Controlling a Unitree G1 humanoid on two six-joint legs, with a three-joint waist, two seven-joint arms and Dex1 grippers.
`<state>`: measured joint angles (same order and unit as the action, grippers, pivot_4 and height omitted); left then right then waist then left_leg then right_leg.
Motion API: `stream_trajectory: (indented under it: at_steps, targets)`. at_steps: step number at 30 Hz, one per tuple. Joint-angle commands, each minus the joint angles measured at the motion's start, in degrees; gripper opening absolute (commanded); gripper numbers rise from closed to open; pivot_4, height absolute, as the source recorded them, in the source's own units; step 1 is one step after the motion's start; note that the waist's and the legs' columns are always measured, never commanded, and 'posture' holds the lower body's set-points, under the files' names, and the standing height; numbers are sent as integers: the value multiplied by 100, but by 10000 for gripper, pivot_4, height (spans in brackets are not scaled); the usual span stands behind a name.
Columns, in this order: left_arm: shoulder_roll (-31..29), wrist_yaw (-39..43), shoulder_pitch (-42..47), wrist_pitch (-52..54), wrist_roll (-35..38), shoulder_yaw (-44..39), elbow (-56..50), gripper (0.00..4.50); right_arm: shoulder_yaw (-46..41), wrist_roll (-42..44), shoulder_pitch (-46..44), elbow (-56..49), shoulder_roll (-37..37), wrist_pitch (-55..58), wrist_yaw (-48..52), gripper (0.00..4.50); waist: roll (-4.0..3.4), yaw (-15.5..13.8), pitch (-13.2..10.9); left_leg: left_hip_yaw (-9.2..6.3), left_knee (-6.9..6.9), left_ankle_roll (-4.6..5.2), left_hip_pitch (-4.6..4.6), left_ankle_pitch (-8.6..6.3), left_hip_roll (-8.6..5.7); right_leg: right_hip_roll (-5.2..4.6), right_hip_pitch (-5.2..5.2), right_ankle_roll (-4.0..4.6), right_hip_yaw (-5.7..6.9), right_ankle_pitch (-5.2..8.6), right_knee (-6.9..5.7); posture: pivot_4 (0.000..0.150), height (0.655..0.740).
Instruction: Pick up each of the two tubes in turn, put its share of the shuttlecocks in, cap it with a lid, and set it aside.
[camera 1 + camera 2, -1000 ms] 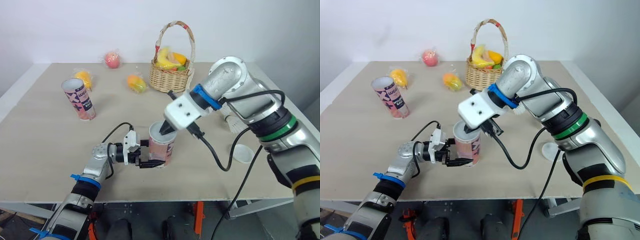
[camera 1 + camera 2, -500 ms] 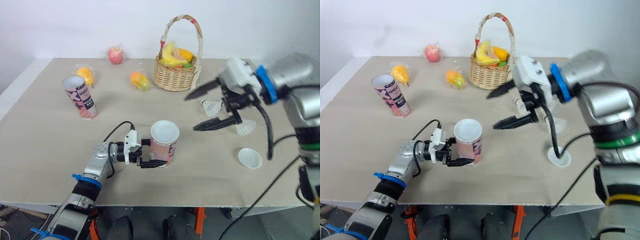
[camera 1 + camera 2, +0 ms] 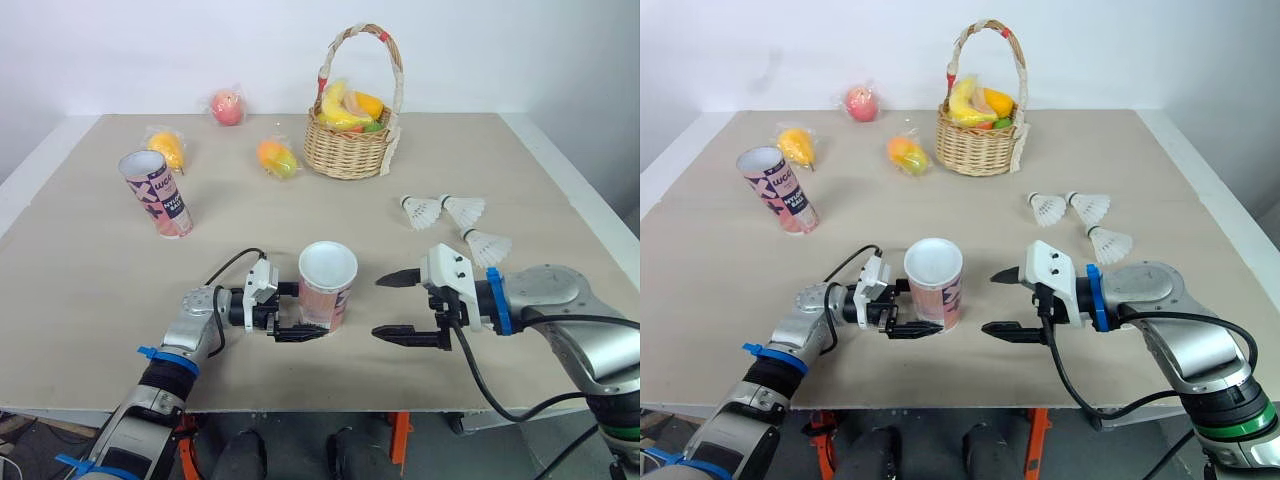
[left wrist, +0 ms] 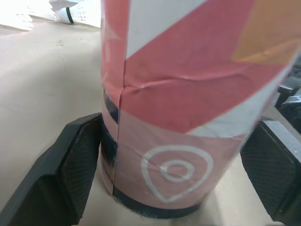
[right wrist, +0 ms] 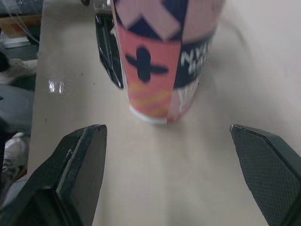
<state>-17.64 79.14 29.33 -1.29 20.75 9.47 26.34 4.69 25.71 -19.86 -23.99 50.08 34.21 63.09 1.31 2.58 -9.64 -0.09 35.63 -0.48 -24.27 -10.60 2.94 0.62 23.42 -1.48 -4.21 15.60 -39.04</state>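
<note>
While clamping pink tube (image 3: 326,290) in left gripper (image 3: 303,313), holds right gripper (image 3: 378,307) splayed, empty, facing it. Not yet loaded: three shuttlecocks (image 3: 463,209) beyond right gripper; second tube (image 3: 157,195) untouched.

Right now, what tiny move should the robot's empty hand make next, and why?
Probably ease the right gripper forward until its open jaws sit either side of the pink tube. It is empty and points at the tube, whose top looks white and flat, likely capped. The left gripper grips it near the base, so taking it to set aside seems next.
</note>
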Motion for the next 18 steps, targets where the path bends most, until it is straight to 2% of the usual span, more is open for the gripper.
stream_trajectory:
  at_steps: [1, 5, 12, 18]
  targets:
    - [-186, -166, 57, -466, -17, -367, -187, 43744, -12, 162, -20, -149, -119, 115, -89, 45000, 2, 2, -8, 0, 0, 0, 0, 0, 0, 0, 0, 0, 0, 0, 0, 1500, 7400]
    - [-703, 244, -201, 188, 144, -321, -647, 43744, 129, 159, -120, -89, -261, 193, -68, 45000, 9, 7, -17, 1, 0, 0, 0, 0, 1, 0, 0, 0, -1, 0, 1, 1500, 7400]
    - [-1424, 62, -775, 690, 380, -805, -1455, 43744, 474, -89, -481, 298, -613, 81, -210, 45000, 29, 5, -38, -1, -1, -3, -4, -2, 8, 0, 2, 5, 4, 3, 1, 1500, 7400]
    - [-1851, -460, -1198, 1848, 1435, -1824, -2448, 43744, 703, -380, -689, 590, -865, -191, -245, 45000, 37, 1, -53, -3, -1, -3, -4, -2, 19, 4, 3, 12, 10, 2, 1, 1500, 7400]
